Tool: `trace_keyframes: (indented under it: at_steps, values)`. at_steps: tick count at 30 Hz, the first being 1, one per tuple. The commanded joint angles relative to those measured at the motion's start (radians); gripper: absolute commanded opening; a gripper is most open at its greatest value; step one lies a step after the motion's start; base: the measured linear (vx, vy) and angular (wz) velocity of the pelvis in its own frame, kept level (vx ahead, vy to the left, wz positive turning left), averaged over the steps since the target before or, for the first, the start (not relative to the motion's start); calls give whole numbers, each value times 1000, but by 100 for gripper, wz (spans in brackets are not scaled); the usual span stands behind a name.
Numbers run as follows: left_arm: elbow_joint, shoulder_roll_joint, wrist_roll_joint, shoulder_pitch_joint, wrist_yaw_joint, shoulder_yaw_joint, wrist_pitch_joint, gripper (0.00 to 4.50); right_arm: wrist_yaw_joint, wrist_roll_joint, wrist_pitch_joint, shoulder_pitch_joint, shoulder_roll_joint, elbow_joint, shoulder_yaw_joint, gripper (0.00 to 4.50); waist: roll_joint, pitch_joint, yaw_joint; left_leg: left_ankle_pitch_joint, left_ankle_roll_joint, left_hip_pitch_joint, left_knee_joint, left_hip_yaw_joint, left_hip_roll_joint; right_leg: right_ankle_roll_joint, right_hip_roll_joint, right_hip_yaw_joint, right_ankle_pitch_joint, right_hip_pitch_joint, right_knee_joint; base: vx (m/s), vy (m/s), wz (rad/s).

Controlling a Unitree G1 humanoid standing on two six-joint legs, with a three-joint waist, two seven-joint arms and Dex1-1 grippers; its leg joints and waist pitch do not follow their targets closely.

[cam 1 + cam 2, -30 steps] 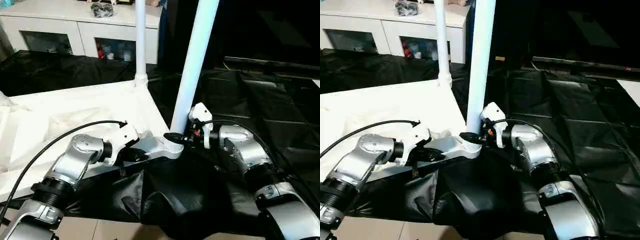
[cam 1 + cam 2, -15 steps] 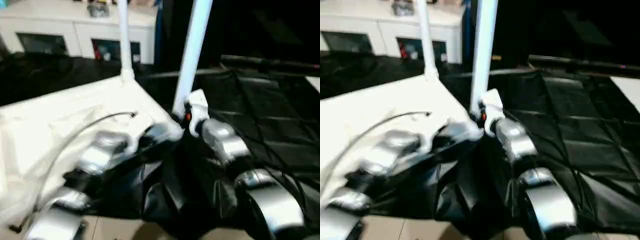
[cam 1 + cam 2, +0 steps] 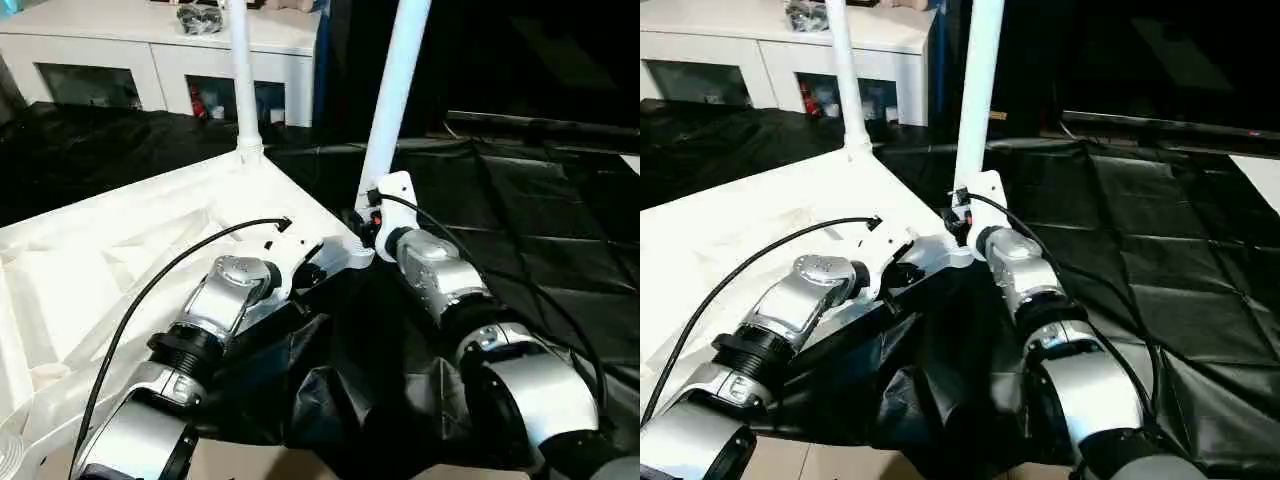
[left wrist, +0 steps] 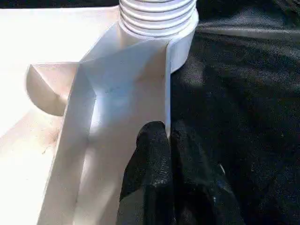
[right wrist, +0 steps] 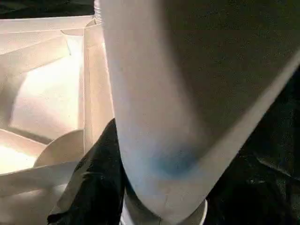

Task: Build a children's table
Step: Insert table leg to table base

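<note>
The white table top [image 3: 120, 250] lies upside down on the left, its ribbed underside facing up. Two white legs stand in its corner sockets: a far leg [image 3: 240, 70] and a near leg [image 3: 392, 110]. My left gripper [image 3: 312, 270] is shut on the rim beside the near corner. In the left wrist view its black fingers [image 4: 150, 154] pinch that thin rim wall just below the leg's threaded collar [image 4: 159, 18]. My right gripper [image 3: 362, 218] is at the base of the near leg [image 5: 154, 93], with one black finger [image 5: 96, 180] against it and the other hidden behind the tube.
A black sheet [image 3: 520, 200] covers the work table to the right and bunches up under the near corner. A white cabinet with glass doors [image 3: 150, 60] stands at the back left. A black cable [image 3: 150, 290] arcs over my left forearm.
The white table top has shifted, but the head camera has hardly moved. Both grippers keep the same holds at the near corner and the leg's base.
</note>
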Motion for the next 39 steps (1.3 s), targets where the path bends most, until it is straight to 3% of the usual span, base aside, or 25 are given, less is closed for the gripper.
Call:
trace_keyframes:
  at_steps: [1, 10, 11, 14, 15, 17, 22, 23, 26, 32, 39]
  values:
    - [-12, -21, 3, -52, 46, 12, -33, 0, 58, -6, 91, 77, 85, 126, 43, 257, 13, -35, -2, -326, 0, -3, -75, -15, 29, -74, -87, 62, -505, 20, -109, 0, 0, 0]
    - [-46, 6, -2, -31, -10, 1, -69, 0, 107, 3, 52, 48, 79, 103, 13, 334, 17, -37, -2, -308, 4, -7, -75, -13, 30, -90, -88, 65, -473, 20, -107, 0, 0, 0]
    - [-54, 13, -5, -26, -24, -2, -77, 0, 118, 3, 45, 42, 75, 97, 10, 342, 16, -39, -3, -281, 6, -13, -76, -13, 32, -99, -87, 65, -433, 24, -100, 0, 0, 0]
    - [-75, 30, -10, -13, -54, -7, -82, 0, 164, 5, 35, 32, 58, 72, 8, 367, 17, -42, -3, -252, 8, -16, -75, -12, 34, -120, -87, 68, -373, 28, -91, 0, 0, 0]
    - [-75, 30, -10, -13, -54, -7, -82, 0, 164, 5, 35, 32, 58, 72, 8, 379, 24, -42, -4, -239, 7, -17, -74, -10, 35, -134, -86, 68, -332, 29, -88, 0, 0, 0]
    - [-85, 42, -14, -6, -74, -10, -91, 0, 187, -7, 22, 25, 39, 50, 23, 389, 23, -46, -4, -208, 10, -18, -71, -8, 34, -158, -83, 69, -261, 32, -78, 0, 0, 0]
    - [-100, 60, -18, 7, -107, -15, -103, 0, 233, -19, 3, 28, 8, 12, 36, 400, 23, -56, -2, -101, 38, -27, -60, -5, 32, -206, -80, 68, -86, 42, -54, 0, 0, 0]
    - [-106, 69, -20, 12, -123, -16, -111, 0, 251, -19, 2, 32, -5, -5, 38, 400, 24, -59, -2, -59, 56, -28, -54, -3, 32, -229, -76, 68, 2, 42, -45, 0, 0, 0]
    - [-117, 84, -22, 21, -147, -19, -119, 0, 290, -26, -3, 43, -28, -36, 45, 400, 27, -60, -1, -45, 73, -28, -50, -1, 31, -251, -75, 67, 53, 42, -39, 0, 0, 0]
    - [-147, 124, -31, 45, -213, -29, -135, 0, 406, -42, -11, 88, -93, -137, 87, 400, 26, -56, 6, -75, 74, -30, -49, 0, 34, -248, -79, 67, -14, 44, -44, 0, 0, 0]
    - [-212, 192, -65, 89, -348, -42, -171, 0, 598, -35, 2, 173, -184, -316, 148, 400, 25, -57, 16, -46, 94, -32, -43, 1, 33, -236, -76, 65, -3, 45, -40, 0, 0, 0]
